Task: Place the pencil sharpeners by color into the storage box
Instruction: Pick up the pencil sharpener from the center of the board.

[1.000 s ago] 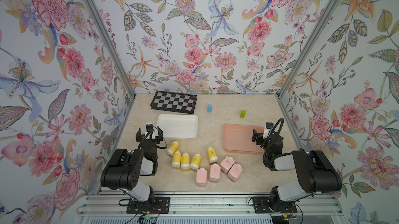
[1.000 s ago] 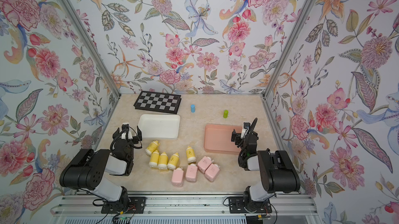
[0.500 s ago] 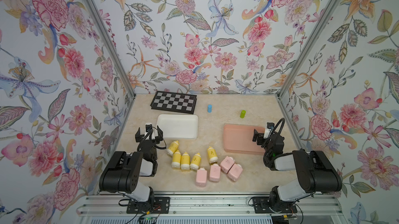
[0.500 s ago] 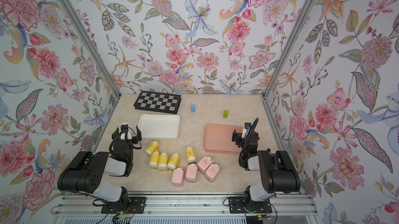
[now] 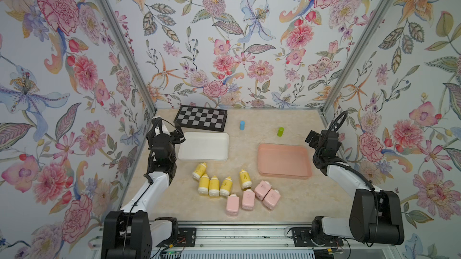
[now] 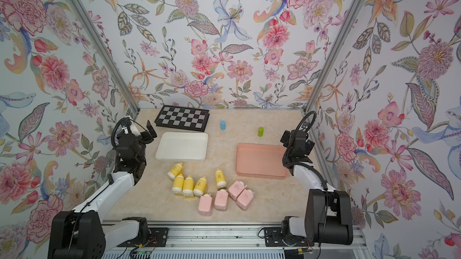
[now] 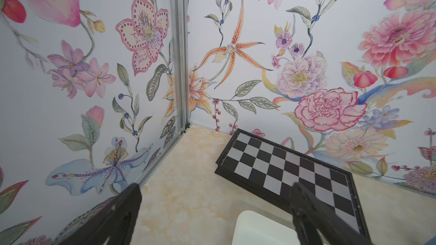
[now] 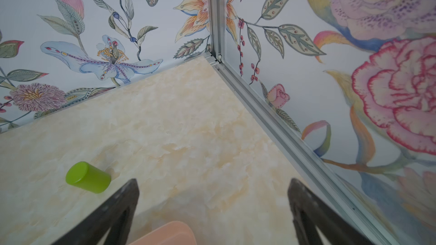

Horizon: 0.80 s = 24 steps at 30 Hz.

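Several yellow bottle-shaped pencil sharpeners (image 5: 214,186) lie in a loose row near the front middle of the table. Several pale pink squarish pencil sharpeners (image 5: 248,199) lie just right of them. The storage box shows as two shallow empty trays, a white tray (image 5: 203,146) at left and a pink tray (image 5: 284,160) at right. My left gripper (image 5: 174,134) hovers open beside the white tray's left end, its corner (image 7: 257,229) between the jaws. My right gripper (image 5: 316,135) hovers open by the pink tray's far right corner (image 8: 172,234). Neither holds anything.
A black and grey checkerboard (image 5: 200,121) lies at the back left. A small blue cylinder (image 5: 242,125) and a small green cylinder (image 5: 280,131) stand behind the trays; the green cylinder (image 8: 88,177) lies left of my right jaws. Flowered walls close three sides.
Both arms have lifted out of their folded pose, and both grippers have moved up and toward the back. The sharpeners and trays have not moved.
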Tool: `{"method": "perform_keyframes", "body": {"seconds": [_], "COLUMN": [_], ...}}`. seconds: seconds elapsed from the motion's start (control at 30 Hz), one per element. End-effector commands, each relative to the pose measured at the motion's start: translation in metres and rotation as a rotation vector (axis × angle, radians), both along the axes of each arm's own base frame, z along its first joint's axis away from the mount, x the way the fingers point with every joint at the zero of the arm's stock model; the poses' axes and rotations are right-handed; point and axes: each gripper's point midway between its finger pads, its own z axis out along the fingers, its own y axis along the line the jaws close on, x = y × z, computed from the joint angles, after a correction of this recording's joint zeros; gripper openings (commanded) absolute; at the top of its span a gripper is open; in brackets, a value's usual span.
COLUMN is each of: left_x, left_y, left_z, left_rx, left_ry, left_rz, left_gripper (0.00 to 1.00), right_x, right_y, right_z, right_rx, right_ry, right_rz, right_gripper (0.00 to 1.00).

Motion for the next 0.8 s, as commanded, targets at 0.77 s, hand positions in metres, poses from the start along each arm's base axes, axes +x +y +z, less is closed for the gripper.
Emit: {"method": "perform_keyframes", "body": {"seconds": [0.77], "left_x": [0.044], "left_y": [-0.016], "left_z": [-0.003], "left_rx": [-0.337], "left_ry": [0.208], "left_rz": [-0.221], "left_gripper": [0.99], "right_x": [-0.103], "right_y": [0.177], "right_z": [-0.002], "right_rx": [0.083], "right_ry": [0.663], "right_rz": [0.504], "right_gripper": [1.00]}}
